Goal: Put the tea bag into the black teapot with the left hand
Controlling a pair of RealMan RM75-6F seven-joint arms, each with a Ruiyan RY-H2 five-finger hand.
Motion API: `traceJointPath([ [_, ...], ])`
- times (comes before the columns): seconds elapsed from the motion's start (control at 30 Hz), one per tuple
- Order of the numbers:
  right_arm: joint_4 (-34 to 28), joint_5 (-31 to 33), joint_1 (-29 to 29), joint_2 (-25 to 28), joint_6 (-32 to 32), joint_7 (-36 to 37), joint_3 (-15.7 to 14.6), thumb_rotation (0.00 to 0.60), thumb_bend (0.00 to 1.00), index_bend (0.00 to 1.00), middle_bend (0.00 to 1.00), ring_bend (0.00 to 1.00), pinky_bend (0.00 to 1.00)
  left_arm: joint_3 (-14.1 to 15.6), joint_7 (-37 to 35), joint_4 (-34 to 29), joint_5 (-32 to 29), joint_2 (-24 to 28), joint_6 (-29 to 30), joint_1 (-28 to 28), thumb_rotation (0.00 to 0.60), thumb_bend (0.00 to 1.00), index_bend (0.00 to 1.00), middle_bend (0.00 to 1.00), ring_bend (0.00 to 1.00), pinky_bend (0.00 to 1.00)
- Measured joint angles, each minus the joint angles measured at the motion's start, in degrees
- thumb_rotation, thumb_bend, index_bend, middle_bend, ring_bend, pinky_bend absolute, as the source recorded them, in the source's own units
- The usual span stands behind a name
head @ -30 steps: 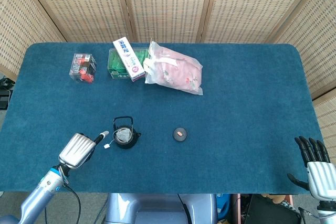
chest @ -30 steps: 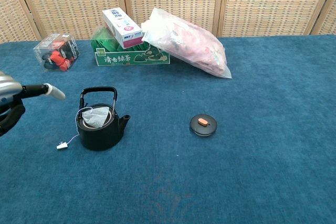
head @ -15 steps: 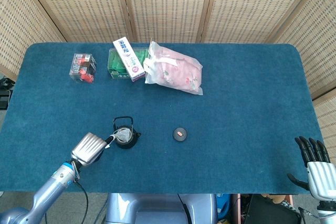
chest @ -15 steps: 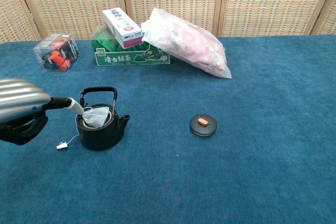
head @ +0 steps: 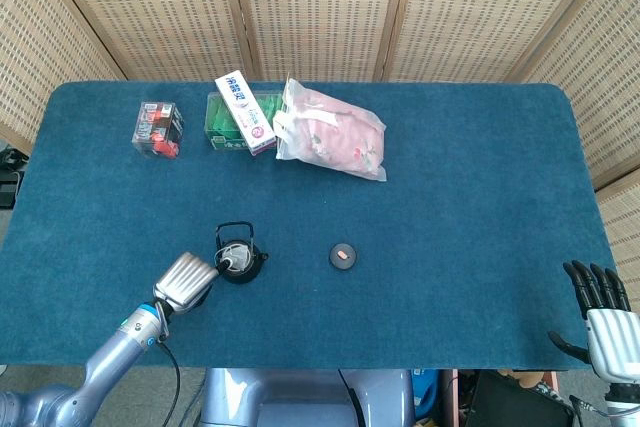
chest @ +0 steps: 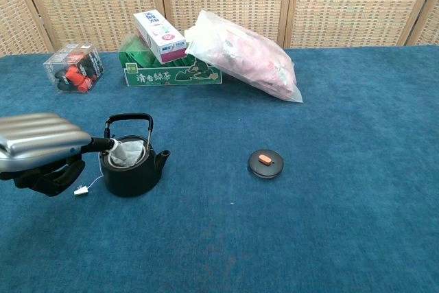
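Tea bag point(chest: 127, 154) resting in open mouth of teapot point(chest: 132, 171), tag string hanging outside; left hand point(chest: 42, 143) holding nothing, one finger touching bag; placement judged nearly complete.

One black teapot point(chest: 132, 166), one tea bag point(chest: 127, 154), one round lid point(chest: 265, 163), two boxes point(chest: 160, 36) point(chest: 171, 73), one clear case point(chest: 73, 66), one plastic bag point(chest: 241, 53), two hands point(chest: 41, 145) point(head: 603, 318).
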Motion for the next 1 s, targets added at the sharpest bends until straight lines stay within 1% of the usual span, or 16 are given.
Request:
traceJointPath([
  [0.27,0.0,0.1,0.0,0.1,-0.1,0.0,0.1,0.6,0.1,0.03,0.17,0.0,0.0,0.7,2.3,1.1,-5.7,-1.8,-0.3,-2.6,0.6,0.84,0.15,0.87,0.75,0.69],
  [0.4,0.0,0.2,-0.1,0.1,0.0,0.0,0.1,0.6,0.1,0.03,0.17,0.0,0.0,1.0,2.2,0.9,-6.7,-2.1,0.1,-3.5,0.6,0.84,0.15,0.86,0.75,0.69],
  [0.77,-0.1,0.2,-0.1,0.1,0.0,-0.1,0.1,0.6,0.1,0.03,0.17,0.0,0.0,2.2,-3.5,-0.8,0.1,-0.5,2.9,-2.6,0.6,0.84,0.15,0.86,0.75,0.69],
  [0.9,-0.1,0.1,-0.1,0.1,0.0,0.0,0.1,0.6,0.1,0.03,0.17,0.0,0.0,2.8,-4.8,-1.5,2.0,0.4,4.1,-1.9,0.6,0.84,0.15,0.83,0.74,0.69],
  [1.0,-0.1,-0.1,0.0,0.1,0.1,0.0,0.1,0.6,0.1,0.03,0.17,0.0,0.0,3.3,-6.0,-2.0,4.4,1.0,6.5,-0.8,0.6,0.84,0.15,0.78,0.69,0.68],
])
